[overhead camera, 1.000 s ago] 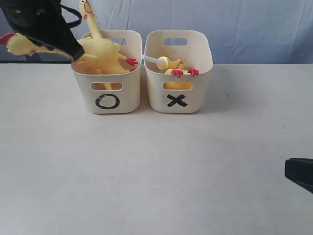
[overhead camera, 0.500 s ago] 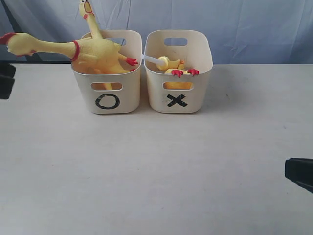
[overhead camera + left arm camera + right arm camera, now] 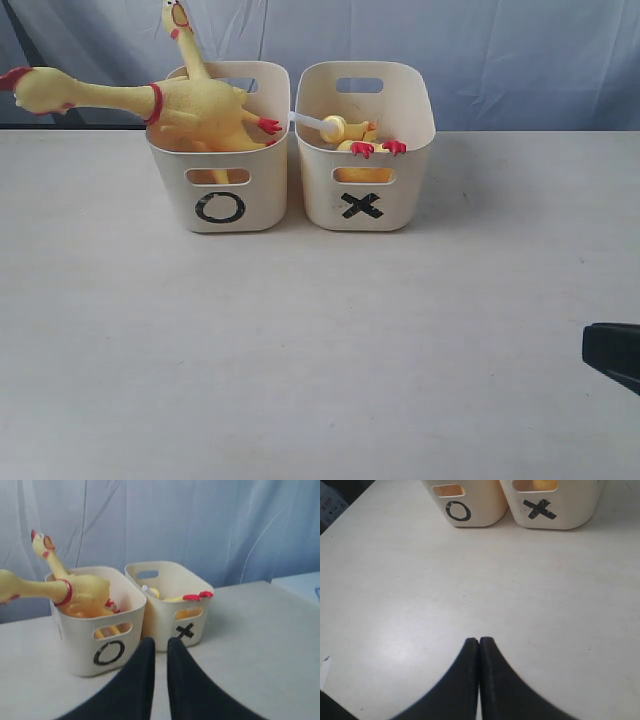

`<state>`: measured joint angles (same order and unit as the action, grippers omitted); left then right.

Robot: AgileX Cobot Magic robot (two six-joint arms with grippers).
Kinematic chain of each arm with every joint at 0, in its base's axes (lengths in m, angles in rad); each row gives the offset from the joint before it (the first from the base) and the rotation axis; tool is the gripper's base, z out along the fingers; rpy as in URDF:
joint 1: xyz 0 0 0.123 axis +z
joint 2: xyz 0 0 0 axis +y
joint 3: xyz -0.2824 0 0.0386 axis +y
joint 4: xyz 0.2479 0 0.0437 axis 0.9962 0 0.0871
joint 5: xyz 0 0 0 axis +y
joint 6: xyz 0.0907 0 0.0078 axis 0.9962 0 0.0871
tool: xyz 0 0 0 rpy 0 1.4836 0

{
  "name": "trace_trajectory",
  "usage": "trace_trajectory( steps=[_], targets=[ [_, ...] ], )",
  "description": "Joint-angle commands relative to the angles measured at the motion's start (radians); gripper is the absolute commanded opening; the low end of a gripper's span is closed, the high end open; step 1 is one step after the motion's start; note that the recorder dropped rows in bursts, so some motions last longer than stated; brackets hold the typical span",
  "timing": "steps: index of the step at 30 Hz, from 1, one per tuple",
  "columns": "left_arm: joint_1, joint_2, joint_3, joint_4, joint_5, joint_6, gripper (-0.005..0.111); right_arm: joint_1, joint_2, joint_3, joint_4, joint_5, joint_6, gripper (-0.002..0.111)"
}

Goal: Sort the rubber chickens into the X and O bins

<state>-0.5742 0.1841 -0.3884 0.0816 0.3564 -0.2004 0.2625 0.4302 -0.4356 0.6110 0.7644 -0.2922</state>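
The O bin holds two long rubber chickens: one lies across its rim with its neck and head sticking out to the left, the other stands with its head up. In the X bin lie shorter chickens, red feet hanging over the front rim. My left gripper hangs in front of both bins, its fingers a narrow gap apart with nothing between them; it is outside the exterior view. My right gripper is shut and empty over bare table, well in front of the bins.
A blue-grey cloth backdrop hangs behind the bins. A dark part of the right arm pokes in at the right edge. The white table stretches in front of the bins.
The left arm, which was over the long chicken's neck at the O bin, has drawn away to the left and out of the exterior view. The chicken stays across the bin.
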Motion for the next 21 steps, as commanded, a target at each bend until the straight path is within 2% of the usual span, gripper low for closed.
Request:
trace_trajectory(
  steps=[1,3,5,10,21],
  targets=[
    [-0.007,-0.075,0.111,0.040,-0.203,-0.001,0.010,-0.004,-0.006,0.003,0.005,-0.004,-0.002,-0.001],
    [-0.007,-0.080,0.142,0.040,-0.278,-0.001,0.010,-0.004,-0.006,0.003,0.005,-0.004,-0.002,-0.001],
    [-0.007,-0.080,0.162,0.048,-0.294,-0.001,0.010,-0.004,-0.006,0.003,0.005,-0.004,-0.002,-0.001],
    [-0.007,-0.080,0.172,0.048,-0.210,-0.001,0.010,-0.004,-0.006,0.003,0.005,-0.004,-0.002,-0.001],
    [-0.007,-0.080,0.172,0.048,-0.204,0.000,0.010,-0.017,-0.033,0.003,0.008,-0.004,-0.002,-0.001]
  ],
)
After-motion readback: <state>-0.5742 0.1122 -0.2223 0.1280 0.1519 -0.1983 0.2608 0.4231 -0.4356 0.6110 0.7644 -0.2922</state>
